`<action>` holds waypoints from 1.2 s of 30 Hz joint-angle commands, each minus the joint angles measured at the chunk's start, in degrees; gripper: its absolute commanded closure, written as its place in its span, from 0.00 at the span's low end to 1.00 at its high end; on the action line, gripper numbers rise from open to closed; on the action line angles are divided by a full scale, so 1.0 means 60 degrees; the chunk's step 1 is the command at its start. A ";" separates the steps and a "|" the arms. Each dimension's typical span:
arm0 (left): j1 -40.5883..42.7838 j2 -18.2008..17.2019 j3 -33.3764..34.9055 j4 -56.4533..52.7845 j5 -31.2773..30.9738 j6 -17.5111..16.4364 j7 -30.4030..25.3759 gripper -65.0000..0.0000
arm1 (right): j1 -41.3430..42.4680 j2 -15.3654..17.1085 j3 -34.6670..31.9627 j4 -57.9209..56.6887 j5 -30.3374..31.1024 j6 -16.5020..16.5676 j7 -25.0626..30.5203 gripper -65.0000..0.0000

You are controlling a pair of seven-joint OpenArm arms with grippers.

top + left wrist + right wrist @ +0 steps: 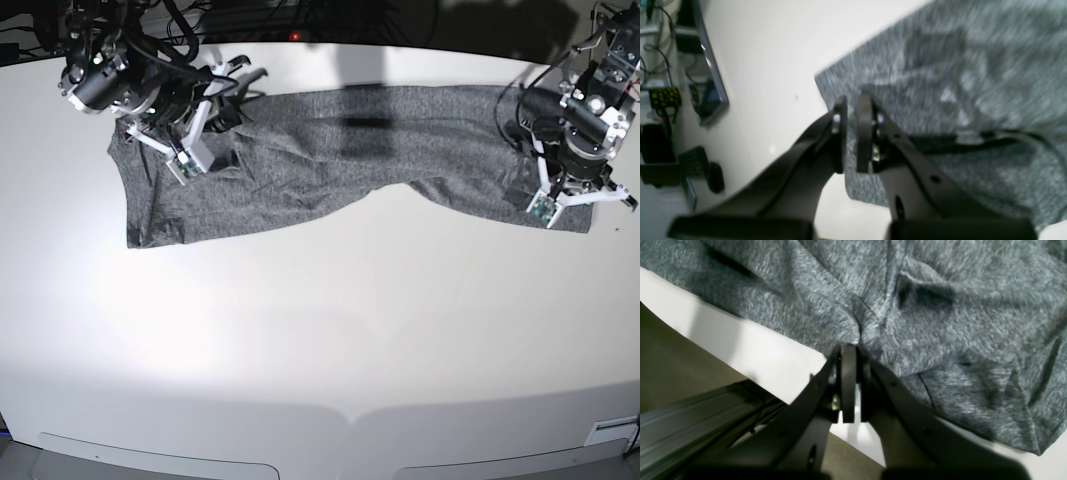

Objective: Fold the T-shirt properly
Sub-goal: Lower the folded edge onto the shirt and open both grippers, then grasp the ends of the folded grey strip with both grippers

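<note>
T-shirt (pixel 940 306) fabric is pinched by the right gripper (pixel 849 350); left gripper (pixel 851 103) stands slightly parted.

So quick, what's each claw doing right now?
Left gripper: slightly open, holding nothing.
Right gripper: closed, pinching the T-shirt.

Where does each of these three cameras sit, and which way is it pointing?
Left wrist: rides on the left arm, looking along its claw at the T-shirt edge and table.
Right wrist: rides on the right arm, looking along its claw, shut on grey cloth.
Base: high above, looking down on table, shirt and both arms.
Shared: all three show the T-shirt and white table.
</note>
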 commanded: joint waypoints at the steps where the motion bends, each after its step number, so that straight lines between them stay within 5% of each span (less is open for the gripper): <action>1: -0.0091 -0.0138 -0.0109 0.0025 0.0142 0.0091 -0.0076 0.91 | 0.0036 0.0055 0.0051 0.0193 0.0044 0.0046 0.0069 0.99; 4: -0.0087 -0.0135 -0.0109 -0.0171 0.0565 0.0193 -0.0080 0.91 | 0.0040 0.0058 0.0051 0.0193 0.0047 0.0046 0.0084 0.72; 8: -0.0091 -0.0135 -0.0109 -0.0200 0.1089 0.0634 -0.0087 0.91 | 0.0044 0.0058 0.0058 0.0193 0.0047 0.0046 0.0117 0.60; 12: -0.0095 -0.0076 -0.0109 -0.0200 0.1104 0.1206 -0.0229 0.91 | 0.0044 0.0055 0.0058 0.0193 0.0095 0.0046 0.0783 0.59; 17: -0.0095 0.0732 -0.0109 -0.0237 0.0976 0.1439 -0.0860 0.91 | 0.0073 0.0051 0.0033 0.0168 0.1144 -0.0135 0.2386 0.59; 24: -0.0430 0.2058 -0.0109 -0.1581 0.0754 0.1392 -0.1865 0.91 | 0.0696 0.0051 -0.0266 -0.0816 0.1013 -0.0120 0.2481 0.59; 36: -0.1956 0.2976 -0.0109 -0.5333 0.0754 0.1395 -0.1749 0.91 | 0.3056 0.0055 -0.0867 -0.5814 -0.0459 -0.0124 0.3136 0.59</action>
